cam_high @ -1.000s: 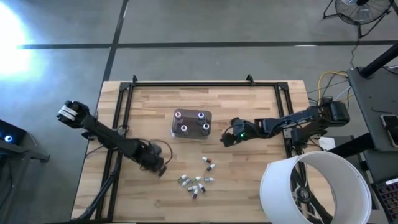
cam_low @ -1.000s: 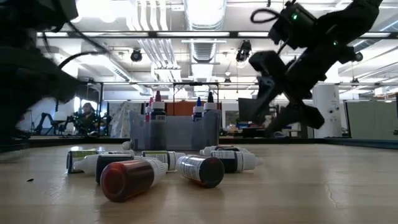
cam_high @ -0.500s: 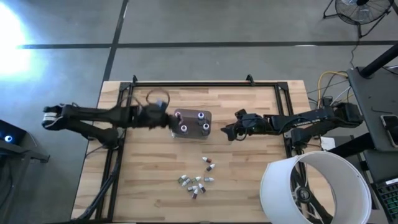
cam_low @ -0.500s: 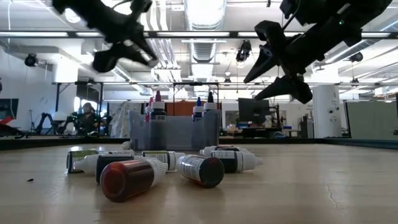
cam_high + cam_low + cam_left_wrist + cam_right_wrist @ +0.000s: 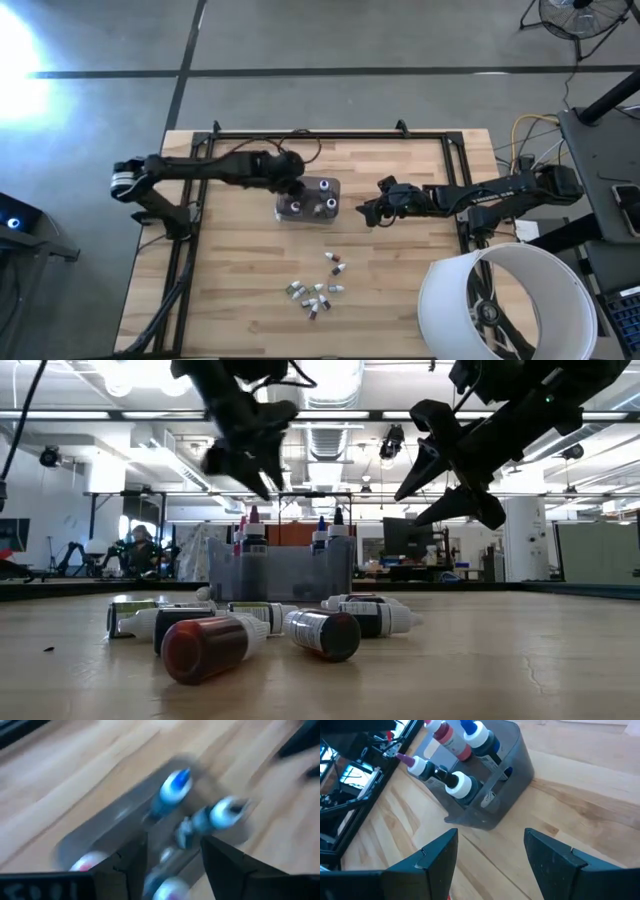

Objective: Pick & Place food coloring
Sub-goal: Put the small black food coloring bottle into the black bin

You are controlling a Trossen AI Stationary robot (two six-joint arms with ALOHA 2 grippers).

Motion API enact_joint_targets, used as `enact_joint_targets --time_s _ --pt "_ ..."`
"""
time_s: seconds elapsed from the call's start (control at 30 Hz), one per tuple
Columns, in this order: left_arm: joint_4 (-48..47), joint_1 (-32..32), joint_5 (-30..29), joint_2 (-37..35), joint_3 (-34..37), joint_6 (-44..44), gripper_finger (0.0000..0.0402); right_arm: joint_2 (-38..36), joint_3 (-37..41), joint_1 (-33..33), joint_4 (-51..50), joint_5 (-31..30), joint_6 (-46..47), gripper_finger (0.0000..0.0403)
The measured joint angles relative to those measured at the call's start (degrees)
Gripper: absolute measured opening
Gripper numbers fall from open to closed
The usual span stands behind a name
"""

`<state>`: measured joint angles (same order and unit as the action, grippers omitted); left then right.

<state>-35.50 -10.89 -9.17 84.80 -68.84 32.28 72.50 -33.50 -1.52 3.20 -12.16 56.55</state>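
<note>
The food coloring is in two places. Several small bottles lie on their sides in a loose heap (image 5: 318, 290) near the table's front, seen close in the low view (image 5: 250, 630). Others stand upright in the grey tub (image 5: 335, 190) at mid-table (image 5: 512, 765). My left gripper (image 5: 290, 182) hovers over the tub's far left corner and hides one compartment. In the blurred left wrist view its fingers (image 5: 170, 865) stand apart above the tub's bottles. My right gripper (image 5: 366, 213) hangs open to the right of the tub, above the table (image 5: 490, 865), with nothing between its fingers.
A black rail frame (image 5: 300, 133) runs along the table's far, left and right edges. A big white cylinder (image 5: 505, 300) stands off the near right corner. Bare wood lies between the tub and the heap of bottles.
My left gripper has risen from the table left of the heap, swung toward the far edge, then gone right until it stands over the tub's far left corner. My right gripper rose a little at first and has kept still since.
</note>
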Motion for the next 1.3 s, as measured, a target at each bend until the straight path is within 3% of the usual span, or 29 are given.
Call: enact_joint_targets --time_s 0.13,0.23,0.4,0.5,0.6,0.73,0.9,1.1,1.3 --pt "-15.3 2.8 -10.2 -1.5 -2.7 -0.9 0.0162 0.0 0.1 0.0 0.0 0.0 0.0 0.0221" --pt "-18.7 4.7 -14.1 -5.7 -0.7 1.7 0.0162 0.0 0.3 0.0 -0.1 -0.2 -0.3 0.0221" --pt "-15.8 4.8 -8.0 -12.1 10.5 6.3 0.0162 0.0 0.5 -0.1 -2.3 -1.0 -3.4 0.0221" --pt "-7.9 5.1 -3.8 -14.9 19.4 1.4 0.0163 0.0 0.6 -0.3 -5.7 -1.0 -4.9 0.0221" --pt "-0.6 5.0 1.7 -16.0 26.4 3.9 0.0163 0.0 0.6 -0.7 -8.7 -0.4 -5.6 0.0221" --pt "10.1 4.9 -1.7 -15.8 31.8 6.9 0.0163 0.0 0.7 -0.9 -10.3 0.2 -4.3 0.0221" --pt "17.3 3.8 -5.5 -12.5 33.0 5.0 0.0163 0.0 0.7 -1.2 -10.3 0.2 -2.2 0.0221" --pt "22.4 3.6 -2.0 -7.5 31.0 -0.1 0.0163 0.0 0.7 -1.5 -10.3 0.2 -1.0 0.0221" --pt "11.2 3.1 -1.6 -4.8 28.7 -6.3 0.0163 0.0 0.7 -1.6 -10.3 0.0 0.0 0.0221"
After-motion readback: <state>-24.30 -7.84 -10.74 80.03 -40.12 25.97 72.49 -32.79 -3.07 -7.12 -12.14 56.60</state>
